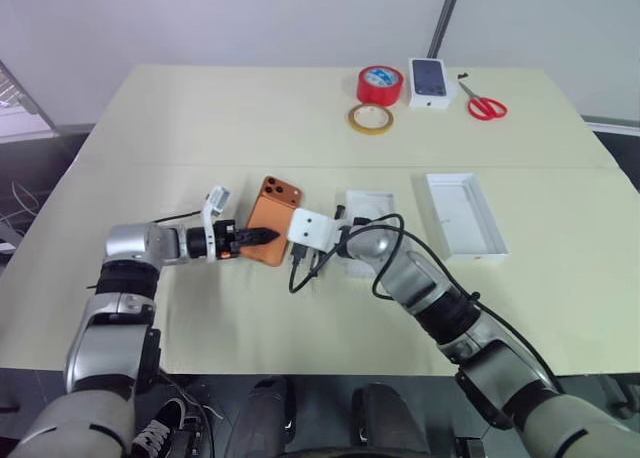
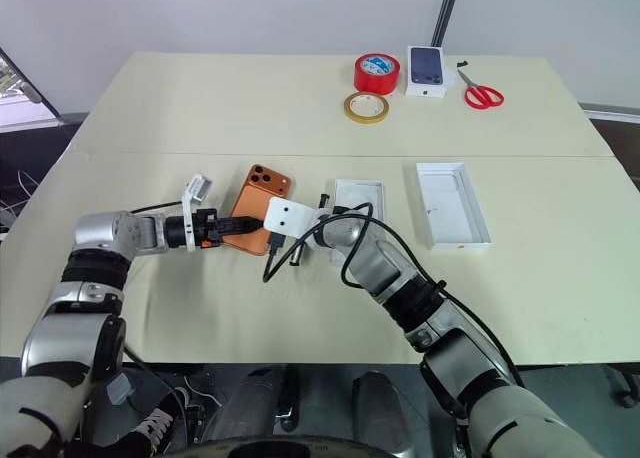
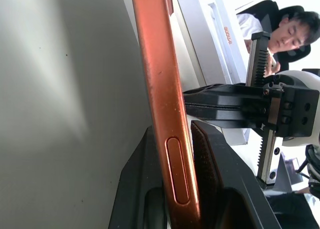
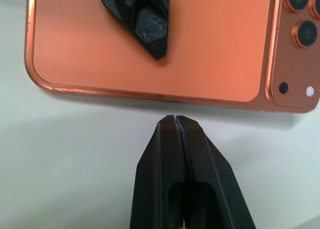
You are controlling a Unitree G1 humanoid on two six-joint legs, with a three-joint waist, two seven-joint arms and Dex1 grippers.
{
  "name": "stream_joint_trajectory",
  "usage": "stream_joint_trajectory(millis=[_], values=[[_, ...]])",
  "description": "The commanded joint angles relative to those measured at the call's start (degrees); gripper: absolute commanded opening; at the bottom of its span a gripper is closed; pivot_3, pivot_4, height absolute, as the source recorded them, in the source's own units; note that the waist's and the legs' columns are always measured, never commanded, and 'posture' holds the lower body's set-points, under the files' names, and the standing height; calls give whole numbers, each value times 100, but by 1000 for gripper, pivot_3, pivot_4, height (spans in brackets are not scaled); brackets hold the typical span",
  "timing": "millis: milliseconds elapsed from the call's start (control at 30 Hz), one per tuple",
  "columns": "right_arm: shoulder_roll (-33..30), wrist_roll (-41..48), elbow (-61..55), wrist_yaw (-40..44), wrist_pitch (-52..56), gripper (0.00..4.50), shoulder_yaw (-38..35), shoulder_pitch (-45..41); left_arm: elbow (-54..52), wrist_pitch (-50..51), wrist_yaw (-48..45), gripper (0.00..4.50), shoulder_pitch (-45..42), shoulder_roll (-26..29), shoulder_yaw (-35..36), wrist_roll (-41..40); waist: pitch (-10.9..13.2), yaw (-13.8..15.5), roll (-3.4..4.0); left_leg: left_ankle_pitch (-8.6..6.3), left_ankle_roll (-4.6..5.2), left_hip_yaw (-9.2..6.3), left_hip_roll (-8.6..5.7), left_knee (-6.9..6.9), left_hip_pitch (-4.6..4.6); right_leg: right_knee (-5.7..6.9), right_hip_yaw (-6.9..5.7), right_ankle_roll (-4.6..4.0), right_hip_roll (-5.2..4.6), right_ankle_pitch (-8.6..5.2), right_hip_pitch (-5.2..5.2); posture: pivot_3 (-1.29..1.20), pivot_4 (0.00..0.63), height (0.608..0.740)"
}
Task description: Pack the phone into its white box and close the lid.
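Observation:
The orange phone [image 1: 270, 216] lies left of the table's middle, camera bump toward the far side. My left gripper [image 1: 262, 237] reaches in from the left and is shut on the phone's long edge; in the left wrist view that edge [image 3: 161, 89] runs between the two fingers [image 3: 210, 164]. My right gripper [image 4: 175, 121] is shut and empty, its tip just short of the phone's opposite edge [image 4: 150, 91]. The white box [image 1: 372, 202] sits right of the phone, partly hidden by my right arm. The lid [image 1: 463, 215] lies further right, open side up.
At the far side stand a red tape roll [image 1: 380, 83], a yellow tape ring [image 1: 370, 118], a small white box with a dark phone picture [image 1: 431, 82] and red scissors [image 1: 485, 106]. A person [image 3: 285, 29] sits near the table.

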Motion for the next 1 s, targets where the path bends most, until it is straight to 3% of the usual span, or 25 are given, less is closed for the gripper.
stream_joint_trajectory(millis=[33,133,233,433,600,700,867,1000], values=[[-193,137,-213,222,-3,0,-213,186,-349,178,392,738,315,-82,135,-82,0,2,0,0,0,0,0,0,0,0,0,0,0,0,0,0,150,728],[-242,279,-376,366,32,0,-329,282,-749,566,743,738,508,-178,339,-278,0,6,0,-1,-1,0,-1,0,-1,-2,6,0,-9,0,1,0,150,728],[-298,253,-417,403,25,0,-315,342,-1553,1076,1061,74,992,-247,451,-541,-2,0,4,-2,-2,0,-1,-6,-1,-4,7,0,-10,0,0,0,150,728],[-236,442,-689,446,-5,0,-467,420,-1741,1435,1702,74,1100,-491,1161,-963,-2,2,3,-2,-3,-1,-2,-7,2,-10,6,-1,-15,0,-2,0,150,728],[-137,2205,-1536,1268,566,0,-1619,629,-2264,1509,2090,74,1339,-786,1740,-1429,1,-15,3,-2,-5,0,-1,-17,-2,-13,8,-1,-15,0,-3,0,150,728],[-549,3370,-2114,1974,1124,872,-2344,810,-2571,1796,2451,41,1431,-1132,2285,-1867,3,9,1,-2,-5,-1,0,-17,-3,-17,7,-1,-16,0,-2,0,150,728],[-1973,2800,-2482,2562,179,3412,-1979,1352,-3054,2099,2870,41,1626,-1397,2496,-2204,4,17,-3,-10,0,-1,-4,-17,-7,-42,6,-2,-23,1,6,0,150,728],[-2892,2282,-2250,2823,-1147,3412,-1989,1993,-3330,2140,3005,41,1681,-1506,2446,-2404,8,20,-5,-9,-1,1,-5,-22,-8,-42,7,-2,-23,1,2,0,150,728]])
